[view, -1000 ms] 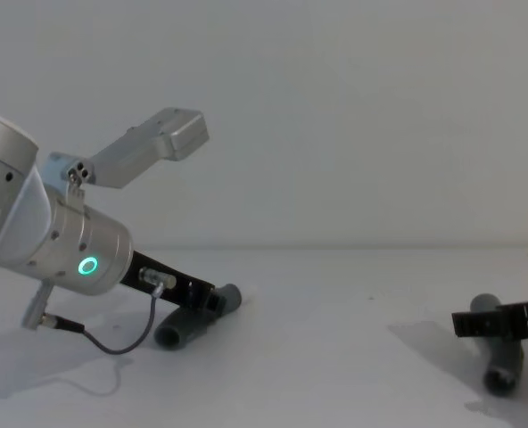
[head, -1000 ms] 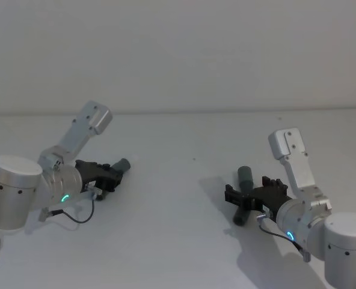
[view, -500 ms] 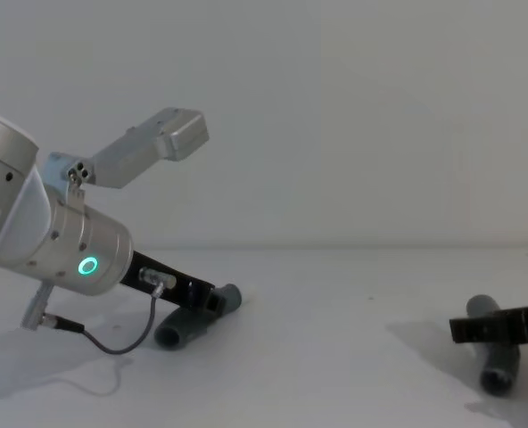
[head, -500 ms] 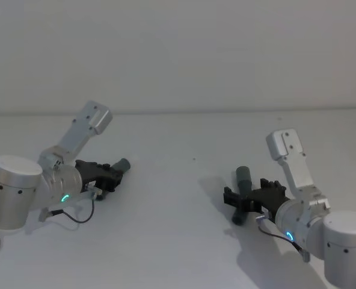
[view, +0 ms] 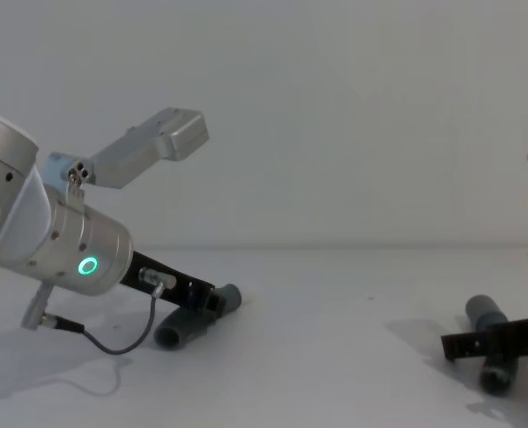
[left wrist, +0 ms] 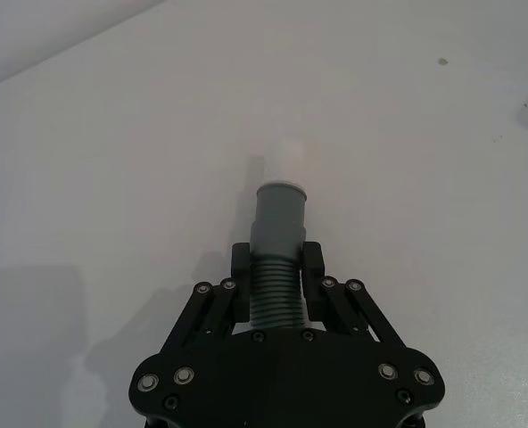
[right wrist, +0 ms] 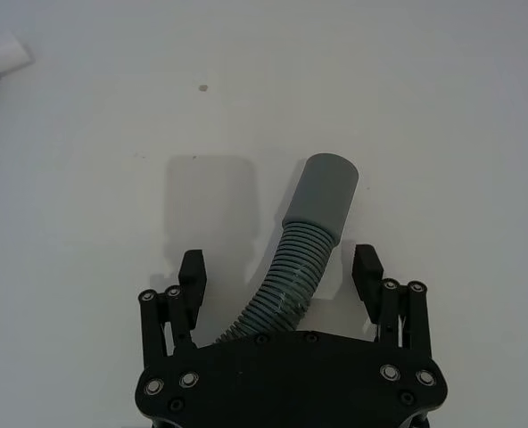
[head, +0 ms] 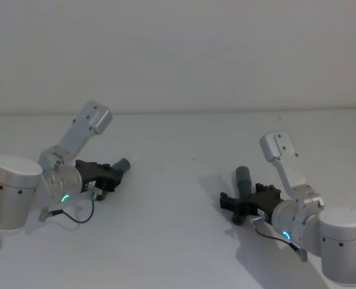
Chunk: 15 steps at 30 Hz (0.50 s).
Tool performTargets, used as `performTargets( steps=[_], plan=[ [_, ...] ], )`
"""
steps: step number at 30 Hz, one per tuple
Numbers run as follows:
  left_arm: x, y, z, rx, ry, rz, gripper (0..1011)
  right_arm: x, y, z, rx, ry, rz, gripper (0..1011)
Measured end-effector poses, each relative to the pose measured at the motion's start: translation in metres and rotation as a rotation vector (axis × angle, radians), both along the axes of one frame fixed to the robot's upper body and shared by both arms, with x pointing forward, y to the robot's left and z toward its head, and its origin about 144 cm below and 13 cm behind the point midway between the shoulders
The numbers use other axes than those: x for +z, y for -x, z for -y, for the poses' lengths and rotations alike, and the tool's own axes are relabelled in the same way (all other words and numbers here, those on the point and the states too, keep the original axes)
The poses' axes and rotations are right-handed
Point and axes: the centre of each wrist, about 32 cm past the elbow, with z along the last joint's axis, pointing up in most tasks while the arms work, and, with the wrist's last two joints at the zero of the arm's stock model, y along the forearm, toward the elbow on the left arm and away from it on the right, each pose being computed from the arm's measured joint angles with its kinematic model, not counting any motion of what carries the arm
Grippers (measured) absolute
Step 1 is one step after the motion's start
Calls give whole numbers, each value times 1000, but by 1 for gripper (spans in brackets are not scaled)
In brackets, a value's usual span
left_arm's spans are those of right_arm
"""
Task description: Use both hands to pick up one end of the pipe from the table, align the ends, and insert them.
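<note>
Head view puts the 2 pieces of the pipe well apart on the white desk (head: 166,229): the left pipe piece (head: 121,165) lies around 9 o'clock with its free cuff aimed toward 2 o'clock, and the right pipe piece (head: 245,177) lies around 4 o'clock with its cuff aimed toward 12 o'clock. The left end effector (head: 110,174) is clamped on the left pipe piece. In the left wrist view both jaws press against the ribbed middle, leaving the smooth cuff and its whitish tip (left wrist: 286,153) clear ahead. I judge that deliberate, since the narrow tip must be bare to enter the other cuff. From the chest view its rear end looks to rest on the desk, so the lift seems not yet begun. The right end effector (head: 245,203) sits low with its jaws spread apart, 1 on each side of the right pipe piece's ribbed section, neither touching it in the right wrist view. It straddles the ribs behind the cuff so the open mouth is left free. The step in hand looks like closing the right grip, then raising both pieces and turning the ends to face each other.
</note>
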Motion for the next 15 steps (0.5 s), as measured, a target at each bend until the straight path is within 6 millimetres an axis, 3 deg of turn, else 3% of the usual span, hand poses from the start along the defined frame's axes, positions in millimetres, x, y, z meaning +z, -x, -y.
performTargets(
  steps=[5,15],
  plan=[
    [0,0,0,0,0,0,304,0,-2,0,4,1,-6,946],
    [0,0,0,0,0,0,304,0,-4,0,9,3,-14,669]
  ],
)
